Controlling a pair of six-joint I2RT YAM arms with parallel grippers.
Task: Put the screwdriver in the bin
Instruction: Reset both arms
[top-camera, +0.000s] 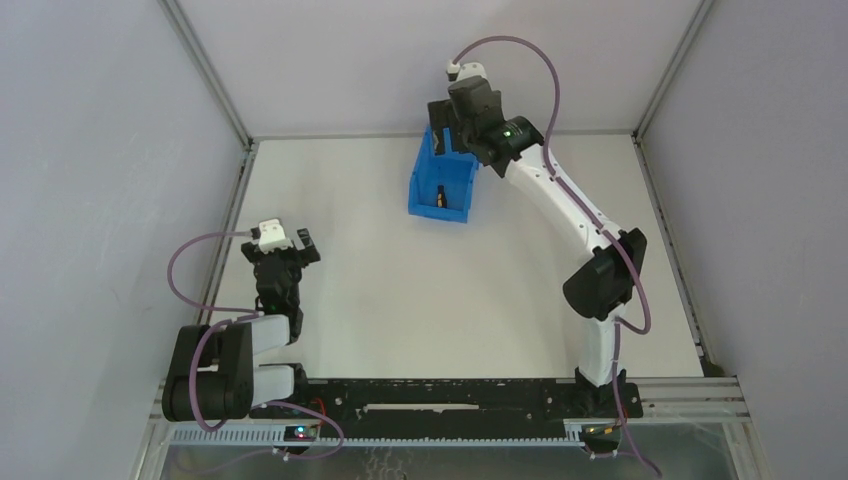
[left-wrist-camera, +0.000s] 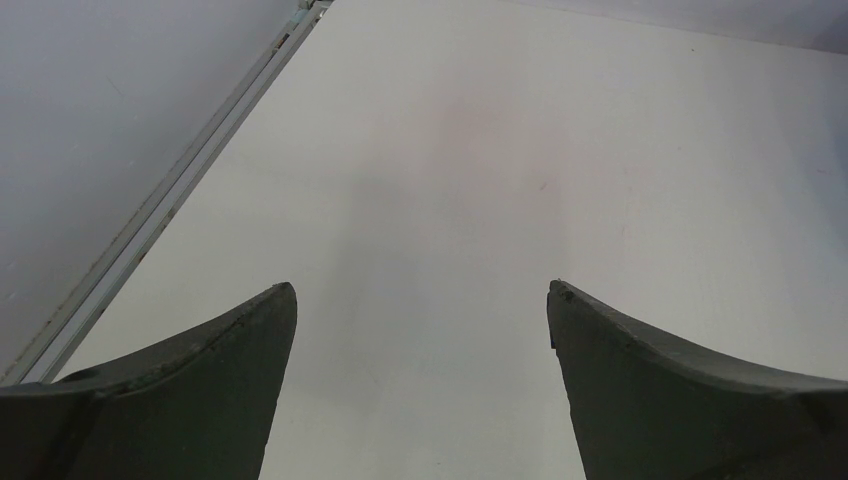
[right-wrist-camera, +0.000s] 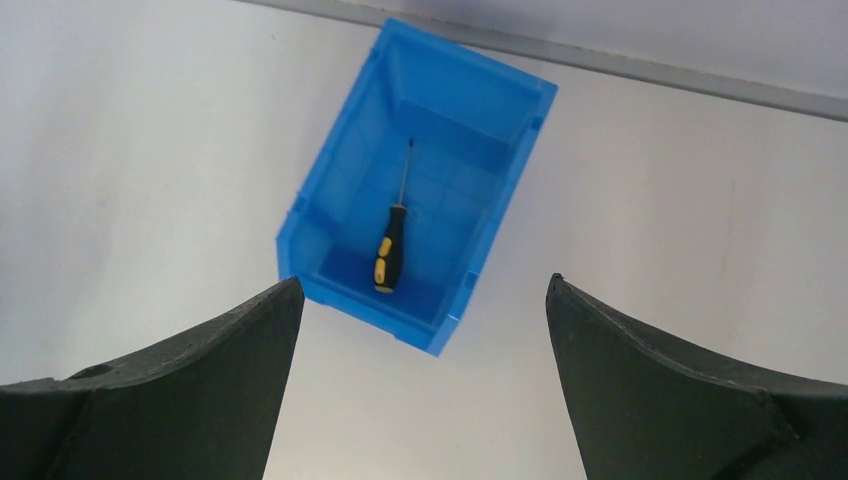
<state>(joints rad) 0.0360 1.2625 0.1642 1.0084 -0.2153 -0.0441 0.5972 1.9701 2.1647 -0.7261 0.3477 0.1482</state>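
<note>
The screwdriver (right-wrist-camera: 391, 245) lies flat on the floor of the blue bin (right-wrist-camera: 340, 170), black and yellow handle toward the low front lip, thin shaft pointing to the back wall. In the top view the bin (top-camera: 428, 175) stands at the back middle of the table, and the screwdriver (top-camera: 440, 197) shows as a small dark mark inside. My right gripper (right-wrist-camera: 420, 290) hangs open high above the bin, nothing between its fingers; in the top view the right gripper (top-camera: 447, 133) covers the bin's far end. My left gripper (left-wrist-camera: 420, 295) is open over bare table at the middle of the left (top-camera: 292, 245) side.
White table (top-camera: 400, 300) inside a walled enclosure with metal rails along its left, back and right edges. The arms' base bar (top-camera: 440, 395) runs along the near edge. The right arm's elbow (top-camera: 603, 280) juts over the table's right side.
</note>
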